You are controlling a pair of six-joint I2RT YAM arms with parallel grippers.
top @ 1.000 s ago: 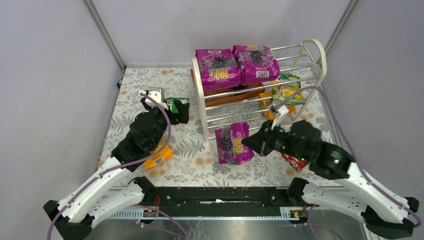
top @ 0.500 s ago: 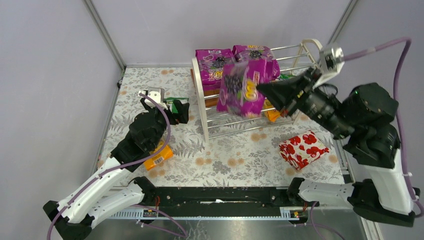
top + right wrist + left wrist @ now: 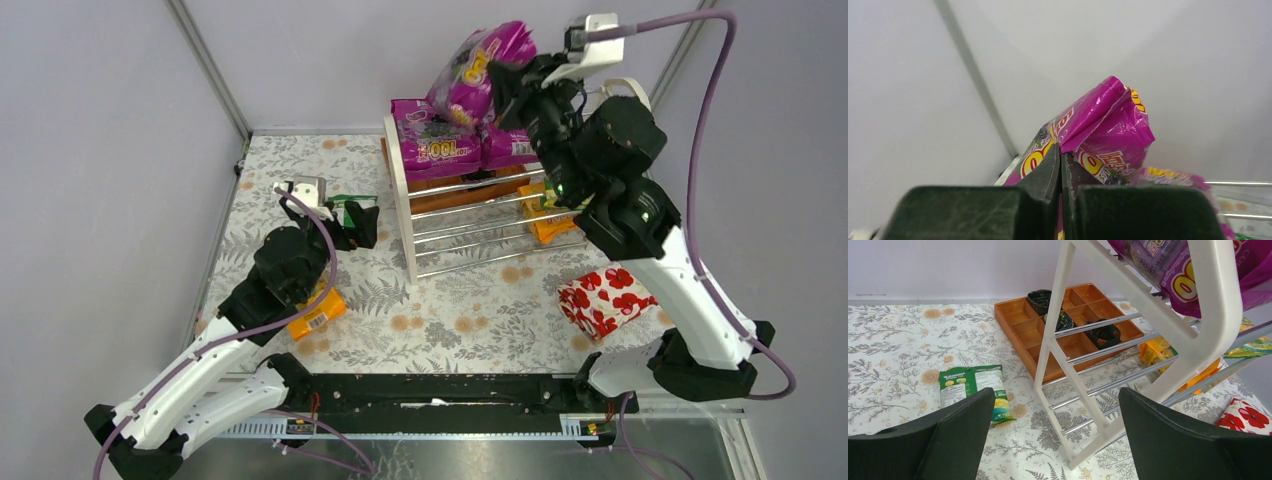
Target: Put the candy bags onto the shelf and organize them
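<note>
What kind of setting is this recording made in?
Probably a lab test cell, not a shop: plain grey walls enclose a floral-covered table, the left arm and right arm are bolted at its near edge, and a small shelf holds candy bags.

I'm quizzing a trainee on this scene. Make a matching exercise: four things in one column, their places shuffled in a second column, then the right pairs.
Things
1. raised magenta bag
2. green-white bag
3. flower-patterned package
4. brown tray

Places (sides as in the top view)
A. on the table, right of the shelf
B. on the table, partly under the shelf's rods
C. pinched in the shut right gripper, above the shelf
D. flat on the table, left of the shelf

Pairs: 1-C, 2-D, 3-A, 4-B
</note>
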